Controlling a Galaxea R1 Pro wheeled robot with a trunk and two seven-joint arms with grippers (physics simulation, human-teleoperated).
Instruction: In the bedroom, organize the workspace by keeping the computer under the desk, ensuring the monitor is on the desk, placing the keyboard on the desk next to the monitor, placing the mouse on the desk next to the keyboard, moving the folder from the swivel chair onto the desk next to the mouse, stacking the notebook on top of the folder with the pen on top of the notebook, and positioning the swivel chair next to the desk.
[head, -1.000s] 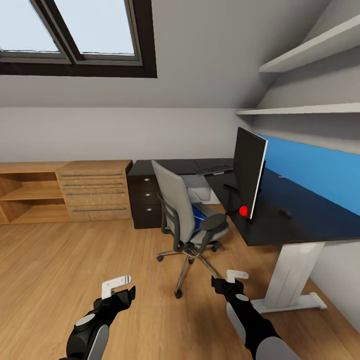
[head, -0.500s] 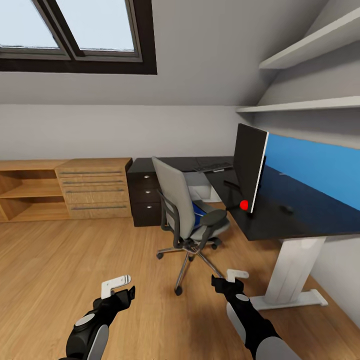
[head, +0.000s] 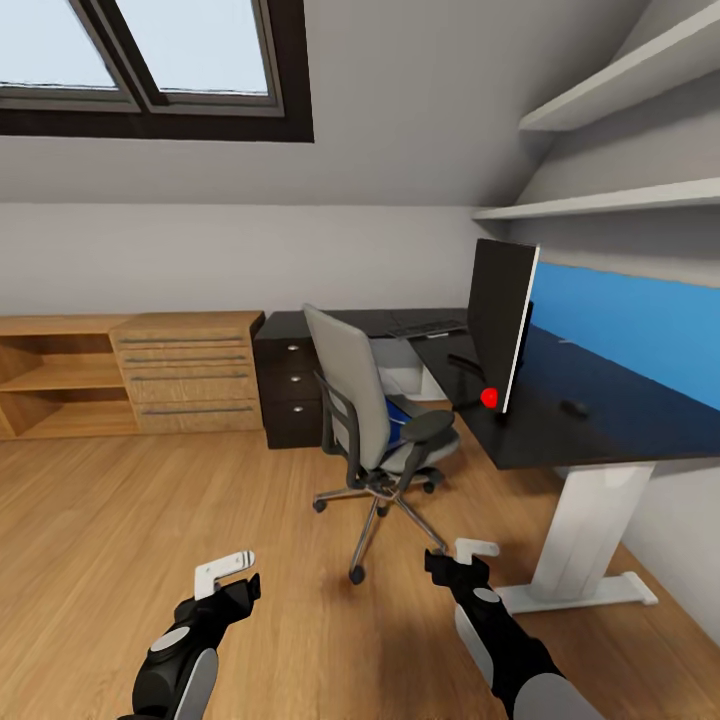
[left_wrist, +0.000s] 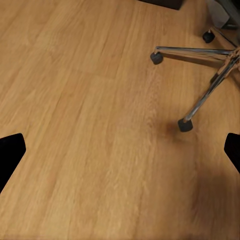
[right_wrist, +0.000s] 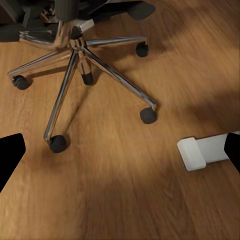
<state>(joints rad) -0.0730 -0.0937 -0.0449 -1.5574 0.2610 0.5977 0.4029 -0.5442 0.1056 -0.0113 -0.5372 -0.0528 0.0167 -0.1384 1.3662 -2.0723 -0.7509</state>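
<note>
Both jaws spread, swivel chair (head: 375, 420) ahead, blue folder (head: 398, 420) on seat

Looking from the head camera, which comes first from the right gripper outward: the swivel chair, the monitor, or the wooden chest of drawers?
1. Swivel chair, just ahead of the right gripper, on the floor.
2. Monitor, farther ahead, on the desk.
3. Chest of drawers, farthest, at the back wall to the left.

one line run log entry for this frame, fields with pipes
phase: approach | swivel chair beside desk | folder on seat | left gripper open | right gripper open
</note>
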